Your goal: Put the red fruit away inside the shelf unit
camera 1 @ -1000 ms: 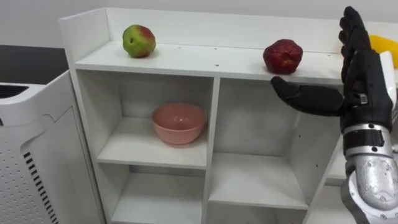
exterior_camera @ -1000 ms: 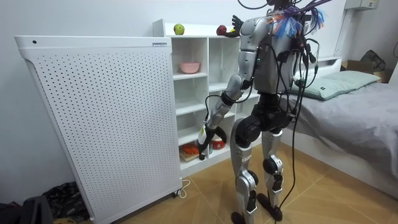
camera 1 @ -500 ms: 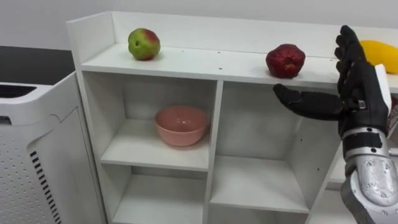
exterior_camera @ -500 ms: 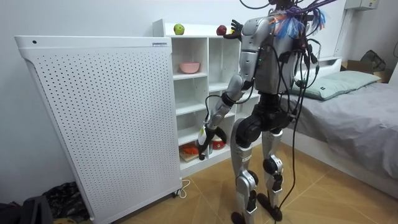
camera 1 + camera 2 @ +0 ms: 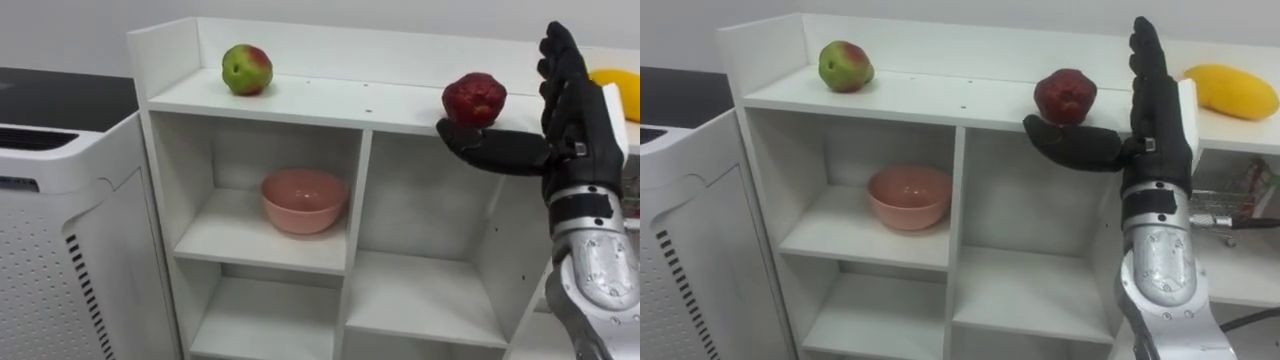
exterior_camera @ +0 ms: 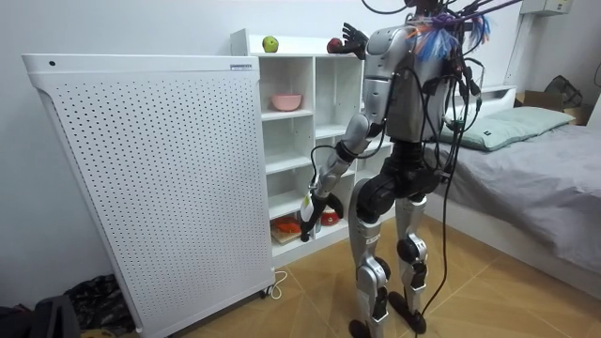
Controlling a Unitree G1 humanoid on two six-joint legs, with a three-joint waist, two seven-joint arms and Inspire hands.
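Hanging low by the bottom shelves of the closet, the left hand idles; it is open. On top, a green apple sits far left, above a pink bowl. The red apple stands mid-shelf near the front edge. The right hand is spread just beside it, fingers upright, thumb stretched along the edge below it. Best to close in from the right, palm behind the apple, without rolling it off or bumping the mango.
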